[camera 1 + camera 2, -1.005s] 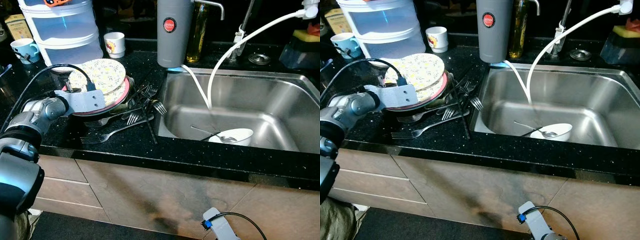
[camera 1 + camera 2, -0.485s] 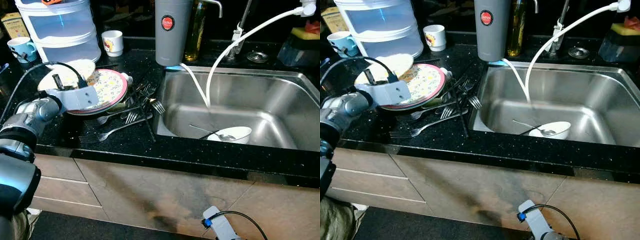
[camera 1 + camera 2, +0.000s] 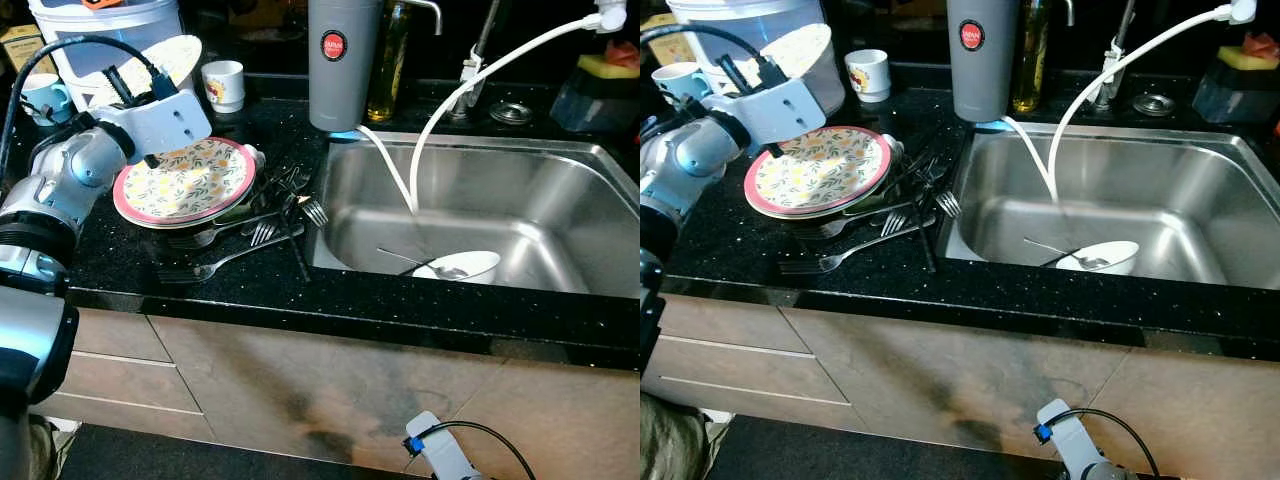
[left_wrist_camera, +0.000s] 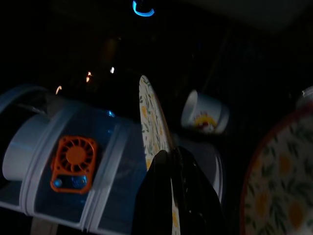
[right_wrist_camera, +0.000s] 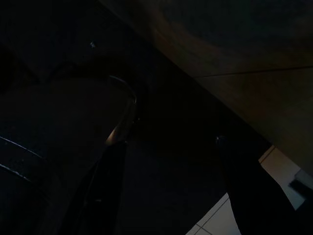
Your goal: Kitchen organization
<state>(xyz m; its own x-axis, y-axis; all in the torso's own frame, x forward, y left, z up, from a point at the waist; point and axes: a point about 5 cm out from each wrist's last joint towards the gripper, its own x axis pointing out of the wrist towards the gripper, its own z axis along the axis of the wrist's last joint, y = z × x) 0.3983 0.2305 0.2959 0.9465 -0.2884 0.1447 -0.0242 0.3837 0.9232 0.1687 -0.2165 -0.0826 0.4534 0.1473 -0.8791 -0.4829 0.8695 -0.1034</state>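
Note:
My left gripper (image 4: pixel 171 164) is shut on the rim of a cream plate with yellow flowers (image 3: pixel 168 58). It holds the plate tilted on edge above the counter's back left, in front of a clear stacked container (image 3: pixel 95 25). Below it a pink-rimmed floral plate (image 3: pixel 185 182) lies on top of a stack on the black counter (image 3: pixel 250 285). Several forks (image 3: pixel 262 234) lie beside the stack. A white bowl with a spoon (image 3: pixel 462 267) sits in the steel sink (image 3: pixel 570 160). My right gripper (image 5: pixel 176 196) hangs low before the cabinet, fingers apart.
A grey bottle (image 3: pixel 335 60), an oil bottle (image 3: pixel 388 60) and a white hose (image 3: pixel 480 70) stand behind the sink. A white mug (image 3: pixel 222 85) and a blue mug (image 3: pixel 40 95) are at the back left. A sponge (image 3: pixel 615 70) lies at the far right.
My left gripper has lifted the yellow-flowered plate off the stack and carried it up and back to the left. The pink-rimmed plate now lies uncovered.

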